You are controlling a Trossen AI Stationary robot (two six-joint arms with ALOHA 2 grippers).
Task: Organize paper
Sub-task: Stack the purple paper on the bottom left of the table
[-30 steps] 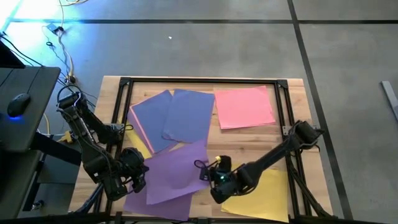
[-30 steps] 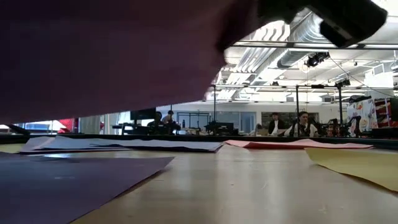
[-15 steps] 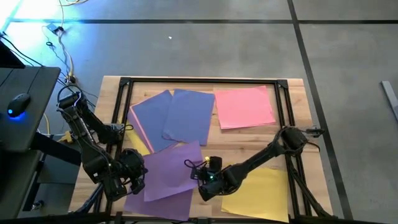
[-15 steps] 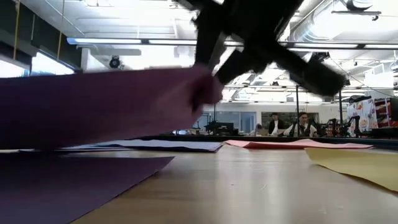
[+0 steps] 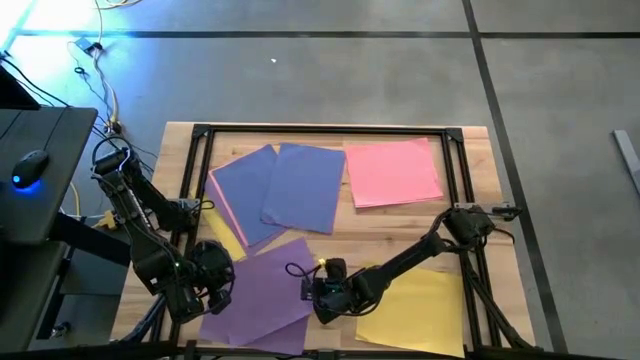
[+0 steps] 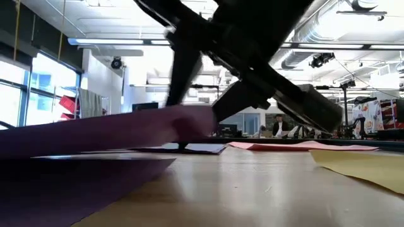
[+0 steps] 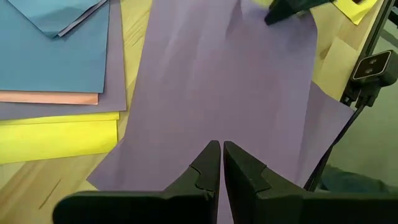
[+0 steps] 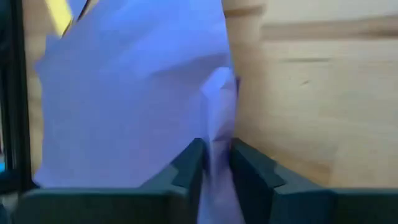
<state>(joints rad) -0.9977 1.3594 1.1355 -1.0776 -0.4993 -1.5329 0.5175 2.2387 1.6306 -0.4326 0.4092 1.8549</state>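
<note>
so, table (image 5: 475, 165): wooden top with a dark frame on it; every sheet of the paper lies inside or across that frame.
pink sheet (image 5: 393, 171): flat at the far right corner of the frame, well apart from both arms.
blue sheets (image 5: 285, 188): two overlapping, at the far left of the frame, just beside the pink sheet; more paper edges peek out beneath them in the left wrist view.
purple sheet (image 5: 262, 287): the one just being let go, at the near left of the frame, lying over another purple sheet.
yellow sheet (image 5: 420, 305): at the near right of the frame, under the right arm.
right gripper (image 5: 318, 291): at the near middle of the frame, fingers letting go of the purple sheet's right edge; in the low view that edge rides clear of the wood.
left gripper (image 7: 220, 163): at the near left corner of the frame, fingers pressed together well above the purple sheet, holding nothing as far as shows.
step, as judged: laying the purple sheet onto its match.
next move, as judged: square its edges over the lower purple sheet.
</note>
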